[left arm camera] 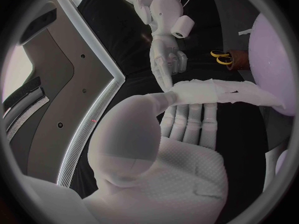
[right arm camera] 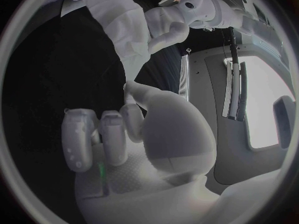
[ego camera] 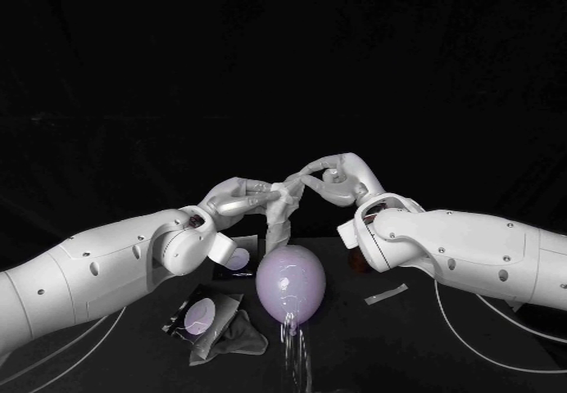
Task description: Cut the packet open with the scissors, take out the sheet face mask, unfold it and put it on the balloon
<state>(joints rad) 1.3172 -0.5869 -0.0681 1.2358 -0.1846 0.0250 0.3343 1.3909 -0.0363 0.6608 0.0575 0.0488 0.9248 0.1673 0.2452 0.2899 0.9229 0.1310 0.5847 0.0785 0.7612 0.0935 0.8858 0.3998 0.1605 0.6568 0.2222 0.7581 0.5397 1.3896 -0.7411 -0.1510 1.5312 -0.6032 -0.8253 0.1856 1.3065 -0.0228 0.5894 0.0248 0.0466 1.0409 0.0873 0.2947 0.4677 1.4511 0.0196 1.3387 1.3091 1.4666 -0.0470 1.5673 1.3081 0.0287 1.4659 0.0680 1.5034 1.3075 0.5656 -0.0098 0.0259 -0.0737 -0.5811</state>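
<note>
The left hand's fingers (left arm camera: 187,120) and thumb clamp the top of the white, partly folded sheet face mask (ego camera: 280,214). The right hand's fingertips (ego camera: 312,172) pinch its upper edge from the other side. The left hand (ego camera: 240,197) and right hand (ego camera: 339,178) hold it raised, hanging just above the pale purple oval balloon (ego camera: 292,284). On the black table (ego camera: 449,360) lie the opened dark packet (ego camera: 198,315), a pale cut-off strip (ego camera: 385,295) and, near the balloon, the yellow-handled scissors (left arm camera: 221,57).

Balloon (ego camera: 291,285) mid-table; packet (ego camera: 201,315), cloth (ego camera: 233,341) crowd left; table (ego camera: 401,348) open right.
</note>
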